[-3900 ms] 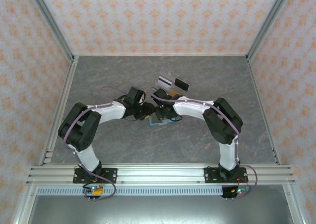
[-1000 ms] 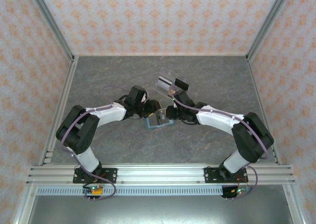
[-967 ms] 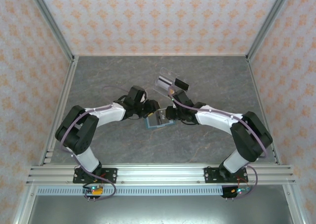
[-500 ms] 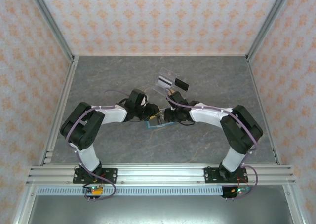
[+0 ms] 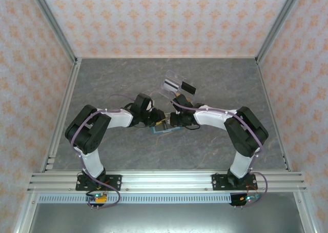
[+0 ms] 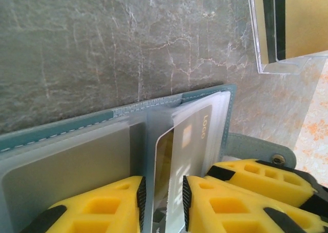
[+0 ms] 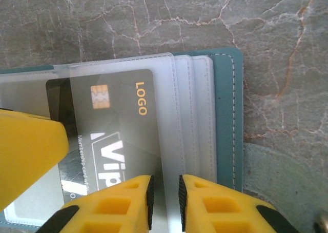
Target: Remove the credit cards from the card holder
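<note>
The teal card holder (image 5: 156, 131) lies open at mid-table, its stitched edge (image 6: 77, 124) and right cover (image 7: 225, 115) showing. Clear sleeves fan out of it. A dark credit card (image 7: 118, 130) marked LOGO and VIP sits in one sleeve. In the left wrist view that card (image 6: 192, 135) stands on edge between the pads of my left gripper (image 6: 164, 202), which is closing on it and its sleeve. My right gripper (image 7: 164, 205) is closing on the sleeve's right edge. Both grippers (image 5: 160, 121) (image 5: 169, 122) meet over the holder.
A clear plastic stand (image 5: 171, 84) with a black card (image 5: 188, 88) leaning in it sits just behind the holder; its corner (image 6: 277, 63) is close to my right gripper. The holder's snap tab (image 6: 266, 151) sticks out to the right. Grey marble table (image 5: 113, 79) all round.
Both arms have stayed close over the holder. The left jaws have narrowed onto the upright card. The holder has stayed at about the same spot.
</note>
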You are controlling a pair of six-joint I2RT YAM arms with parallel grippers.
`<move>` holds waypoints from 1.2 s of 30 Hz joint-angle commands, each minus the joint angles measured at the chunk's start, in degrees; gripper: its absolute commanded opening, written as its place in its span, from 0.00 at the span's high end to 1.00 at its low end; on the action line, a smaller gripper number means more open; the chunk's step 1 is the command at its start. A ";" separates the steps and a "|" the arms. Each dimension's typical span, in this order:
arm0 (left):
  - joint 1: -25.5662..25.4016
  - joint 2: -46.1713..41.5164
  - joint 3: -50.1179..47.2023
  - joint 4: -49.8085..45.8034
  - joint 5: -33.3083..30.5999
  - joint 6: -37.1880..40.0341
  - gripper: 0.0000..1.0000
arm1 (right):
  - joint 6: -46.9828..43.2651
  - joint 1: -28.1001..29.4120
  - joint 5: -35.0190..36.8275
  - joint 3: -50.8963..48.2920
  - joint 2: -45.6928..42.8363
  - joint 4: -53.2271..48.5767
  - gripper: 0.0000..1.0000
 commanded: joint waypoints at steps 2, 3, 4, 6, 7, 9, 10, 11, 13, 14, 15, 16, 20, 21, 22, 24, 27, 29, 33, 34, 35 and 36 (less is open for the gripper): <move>0.06 0.47 0.87 -0.42 1.90 2.68 0.75 | -0.63 0.07 1.05 1.60 2.01 -2.99 0.78; 0.09 0.34 0.88 -0.24 2.18 2.81 0.76 | -0.63 0.07 1.13 1.68 2.11 -3.11 0.78; 0.05 0.17 0.88 -0.19 2.29 3.12 0.77 | -0.51 0.07 1.22 1.75 2.29 -3.18 0.78; 0.09 -0.22 0.89 -0.29 2.50 3.63 0.78 | -0.52 0.07 1.39 1.90 2.46 -3.45 0.79; 0.05 -0.39 0.84 -0.30 2.64 3.77 0.79 | -0.49 0.07 1.57 2.02 2.50 -3.61 0.79; 0.16 -0.83 0.88 -0.92 2.62 4.33 0.81 | -0.45 0.11 1.91 2.16 2.69 -3.98 0.79; 0.21 -1.08 0.91 -1.14 2.62 4.55 0.81 | -0.49 0.07 2.09 2.27 2.85 -4.11 0.79; 0.22 -1.30 0.88 -1.47 2.62 4.74 0.82 | -0.46 0.07 2.32 2.38 3.05 -4.39 0.79; 0.33 -1.69 0.69 -1.53 2.78 4.86 0.83 | -0.47 0.07 2.64 2.52 3.20 -4.63 0.79; 0.33 -1.88 0.62 -1.65 2.80 4.97 0.84 | -0.52 0.07 2.99 2.61 3.32 -4.83 0.79; 0.31 -1.96 0.62 -1.80 2.84 5.06 0.85 | -0.52 0.07 3.44 2.72 3.36 -5.05 0.80; 0.30 -2.05 0.62 -1.96 2.80 5.16 0.86 | -0.70 0.07 3.95 2.74 3.37 -5.31 0.80; 0.40 -2.23 0.81 -3.57 2.64 5.58 0.88 | -0.94 0.06 5.52 2.91 3.36 -6.06 0.80; 0.56 -2.32 0.84 -4.05 2.47 5.76 0.89 | -1.00 0.07 5.68 2.91 3.42 -6.11 0.80; 0.63 -2.47 0.84 -4.43 2.36 5.89 0.89 | -1.05 0.07 5.74 2.91 3.43 -6.11 0.80; 0.66 -2.81 0.71 -5.07 2.23 6.19 0.90 | -1.25 0.07 6.14 3.00 3.63 -6.17 0.80; 0.95 -3.65 0.64 -6.99 1.90 7.09 0.91 | -1.55 0.07 7.16 2.87 3.73 -5.99 0.80; 1.21 -4.38 0.53 -8.71 1.42 7.85 0.91 | -1.69 0.07 7.68 2.82 3.85 -6.03 0.80; 1.92 -7.25 0.19 -13.12 -0.26 9.98 0.92 | -1.92 0.07 8.07 2.65 3.93 -5.74 0.80; 2.25 -8.30 0.03 -14.25 -0.74 10.51 0.92 | -1.96 0.07 7.98 2.43 3.75 -5.34 0.81; 2.51 -9.33 -0.15 -15.21 -1.32 10.92 0.92 | -2.01 0.11 7.85 2.26 3.54 -5.06 0.81; 3.02 -10.75 -0.26 -16.36 -1.99 11.35 0.92 | -2.19 0.07 7.41 1.98 3.05 -4.53 0.81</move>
